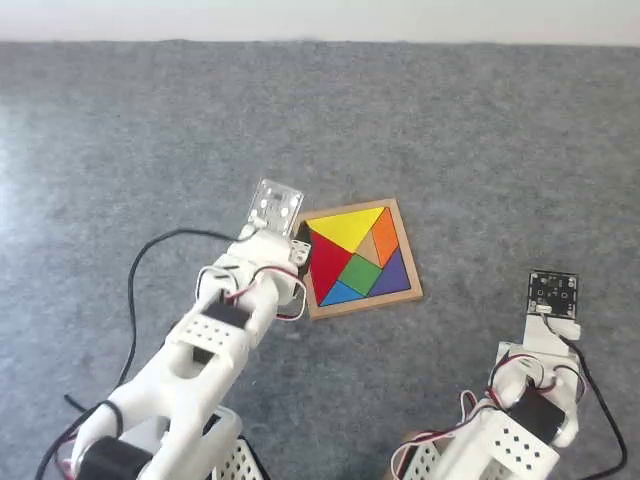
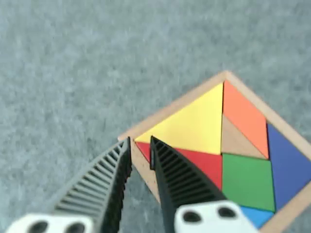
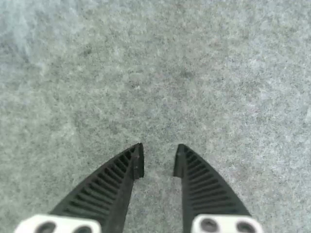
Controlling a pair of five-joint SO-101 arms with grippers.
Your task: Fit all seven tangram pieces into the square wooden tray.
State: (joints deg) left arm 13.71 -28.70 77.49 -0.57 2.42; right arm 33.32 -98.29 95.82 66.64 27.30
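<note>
Left claw [image 2: 140, 145] slightly parted, empty, tips over corner rim of square wooden tray [image 1: 368, 305] on grey tabletop [image 1: 480, 150]; seven coloured tangram pieces [image 1: 347, 228] seated inside; right claw [image 3: 159, 158] open, empty, well apart

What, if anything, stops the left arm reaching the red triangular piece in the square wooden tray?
Likely nothing: the left gripper, slightly open, sits at the red triangular piece, nothing between them.

Bright, even, diffuse lighting across the grey worktop [image 1: 480, 130]. Soft, weak shadows under the left arm [image 1: 200, 350] and along the tray [image 1: 360, 304] edge. Source possibly overhead. Darker shading beneath left end effector [image 2: 139, 145].
</note>
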